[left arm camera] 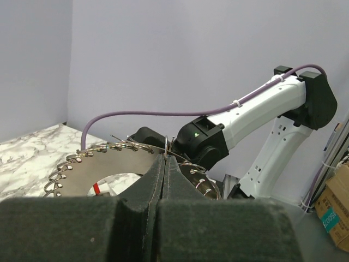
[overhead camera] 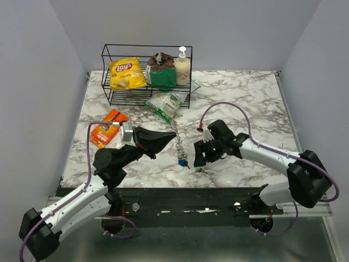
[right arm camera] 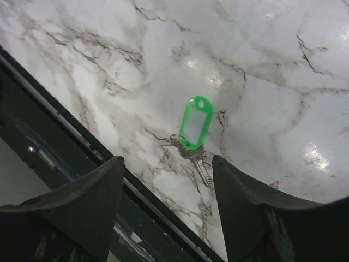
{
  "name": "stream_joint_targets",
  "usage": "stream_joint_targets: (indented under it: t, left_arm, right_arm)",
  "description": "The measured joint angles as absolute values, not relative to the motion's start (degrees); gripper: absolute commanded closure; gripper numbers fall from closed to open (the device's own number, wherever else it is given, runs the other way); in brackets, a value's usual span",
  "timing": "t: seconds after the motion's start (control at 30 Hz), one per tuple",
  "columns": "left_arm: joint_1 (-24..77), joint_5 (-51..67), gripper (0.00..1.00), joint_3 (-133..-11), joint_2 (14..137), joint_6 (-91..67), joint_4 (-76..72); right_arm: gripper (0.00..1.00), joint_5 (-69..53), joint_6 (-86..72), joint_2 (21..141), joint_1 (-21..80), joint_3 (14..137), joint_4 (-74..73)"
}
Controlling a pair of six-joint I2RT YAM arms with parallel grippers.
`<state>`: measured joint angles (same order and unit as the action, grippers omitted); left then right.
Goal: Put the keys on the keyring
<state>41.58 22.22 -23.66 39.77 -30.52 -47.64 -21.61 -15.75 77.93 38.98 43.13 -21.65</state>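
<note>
The keyring point(overhead camera: 178, 143), a pale spiral coil, hangs in the air from my left gripper point(overhead camera: 165, 138), above the marble. A small blue piece point(overhead camera: 181, 162) sits at its near end. In the left wrist view my left gripper point(left arm camera: 165, 158) is shut on a thin metal ring of the keyring, and the coil point(left arm camera: 92, 151) curves off to the left. A key with a green tag point(right arm camera: 195, 122) lies flat near the table's front edge and also shows in the top view point(overhead camera: 199, 169). My right gripper point(right arm camera: 167, 164) is open just above it, one finger on each side point(overhead camera: 199, 156).
A black wire rack point(overhead camera: 109, 76) at the back holds a Lay's bag point(overhead camera: 126, 73), a green bag point(overhead camera: 162, 72) and a soap bottle point(overhead camera: 182, 66). A green-white packet point(overhead camera: 163, 103) lies in front of it. An orange packet point(overhead camera: 108, 127) lies to the left. The dark table edge point(right arm camera: 65, 125) runs close to the key.
</note>
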Motion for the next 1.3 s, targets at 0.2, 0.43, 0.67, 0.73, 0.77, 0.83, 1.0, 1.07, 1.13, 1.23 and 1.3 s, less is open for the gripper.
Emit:
stream_joint_targets:
  t: [0.2,0.43,0.67,0.73,0.77,0.83,1.0,1.07,1.13,1.23,1.3]
  left_arm:
    - [41.6,21.7,1.00,-23.7,39.5,-30.3,-47.0]
    - [41.5,21.4,1.00,-23.7,38.7,-30.2,-47.0]
    - [41.3,21.4,1.00,-23.7,38.0,-30.2,-47.0]
    - [41.3,21.4,1.00,-23.7,37.9,-30.2,-47.0]
    - [41.3,21.4,1.00,-23.6,37.9,-30.2,-47.0]
    - [41.3,21.3,1.00,-23.6,37.9,-30.2,-47.0]
    - [41.3,21.3,1.00,-23.6,37.9,-30.2,-47.0]
    - [41.3,21.3,1.00,-23.6,37.9,-30.2,-46.9]
    - [41.3,21.3,1.00,-23.6,37.9,-30.2,-46.9]
    - [41.3,21.3,1.00,-23.6,37.7,-30.0,-46.2]
    - [41.3,21.2,1.00,-23.6,37.5,-29.9,-45.7]
  right_arm:
    - [0.36,-17.2,-17.1,82.7,42.2,45.0,-23.2]
    - [0.44,-12.6,-18.5,89.1,46.5,48.1,-23.5]
    - [0.57,-9.8,-19.5,91.0,48.1,49.5,-23.6]
    - [0.61,-9.3,-19.5,91.2,48.4,49.6,-23.6]
    - [0.61,-9.0,-19.5,91.3,48.5,49.6,-23.6]
    - [0.61,-8.5,-19.5,91.4,48.9,49.6,-23.6]
    - [0.61,-8.1,-19.1,92.4,49.2,50.7,-23.6]
    - [0.62,-7.8,-18.5,93.4,49.2,51.5,-23.7]
    - [0.63,-7.6,-17.6,94.3,49.2,52.6,-23.7]
    - [0.64,-7.2,-15.7,96.0,49.3,54.6,-23.8]
    - [0.64,-6.6,-14.3,97.0,49.4,55.9,-23.8]
